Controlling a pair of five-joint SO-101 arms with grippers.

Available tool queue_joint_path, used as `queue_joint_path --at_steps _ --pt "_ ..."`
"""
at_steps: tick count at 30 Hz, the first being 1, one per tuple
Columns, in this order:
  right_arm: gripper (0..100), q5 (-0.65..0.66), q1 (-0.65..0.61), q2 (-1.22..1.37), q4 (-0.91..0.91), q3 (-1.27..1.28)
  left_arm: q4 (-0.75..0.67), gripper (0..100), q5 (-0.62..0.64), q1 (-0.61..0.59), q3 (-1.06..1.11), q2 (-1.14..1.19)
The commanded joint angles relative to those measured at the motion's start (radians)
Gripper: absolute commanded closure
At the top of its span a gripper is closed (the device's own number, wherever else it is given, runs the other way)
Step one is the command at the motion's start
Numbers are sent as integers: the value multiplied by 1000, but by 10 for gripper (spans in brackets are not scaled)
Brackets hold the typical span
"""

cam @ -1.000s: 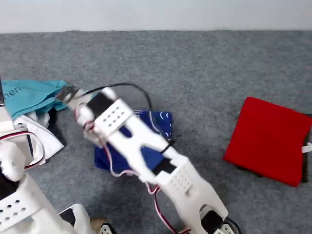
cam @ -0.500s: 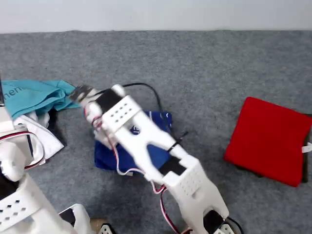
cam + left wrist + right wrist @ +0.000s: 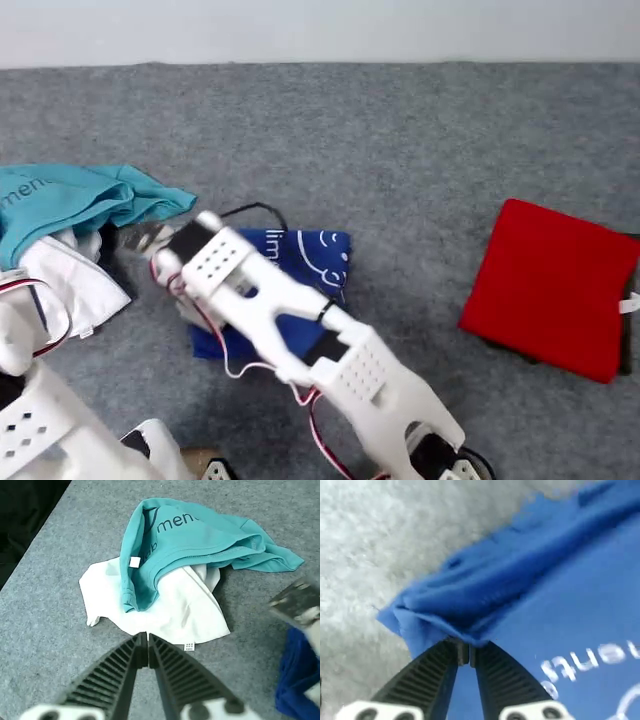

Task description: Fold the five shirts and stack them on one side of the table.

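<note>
A blue shirt (image 3: 305,262) with white print lies at the table's middle left, partly under my right arm. My right gripper (image 3: 464,655) is shut on a folded edge of the blue shirt (image 3: 560,600); from above, that gripper (image 3: 142,238) is at the shirt's left side. A crumpled teal shirt (image 3: 70,195) lies over a white shirt (image 3: 75,280) at the far left. My left gripper (image 3: 148,642) is shut and empty, hovering over bare table just short of the white shirt (image 3: 170,607) and teal shirt (image 3: 200,535). A folded red shirt (image 3: 550,285) lies at the right.
Grey carpet-like table top (image 3: 400,140) stretches across the back and centre. The left arm's white base (image 3: 35,410) stands at the front left corner. A black cable (image 3: 250,210) loops from the right arm over the blue shirt. A dark drop-off runs along the table's edge (image 3: 30,535).
My right arm swung right, then back left and lower, still over the blue shirt, which now shows more white print. The teal shirt's right end is now uncovered. The left arm shifted slightly.
</note>
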Motion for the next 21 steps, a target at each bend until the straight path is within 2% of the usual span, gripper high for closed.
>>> queue_joint_path --at_steps 1,8,11,15,18,21 --pt "991 8 67 -156 62 -8 3 985 9 0 -8 -14" --pt "986 -32 200 -251 99 -8 2 985 9 0 -8 -14" --pt "912 -109 239 -257 99 -8 2 985 9 2 -7 -14" --pt "798 -123 213 -251 88 -8 2 985 9 2 -5 -14" --pt "797 -132 246 -217 59 -5 2 985 9 2 -5 -14" --pt "794 -224 323 -163 58 -6 3 985 9 2 -5 -14"
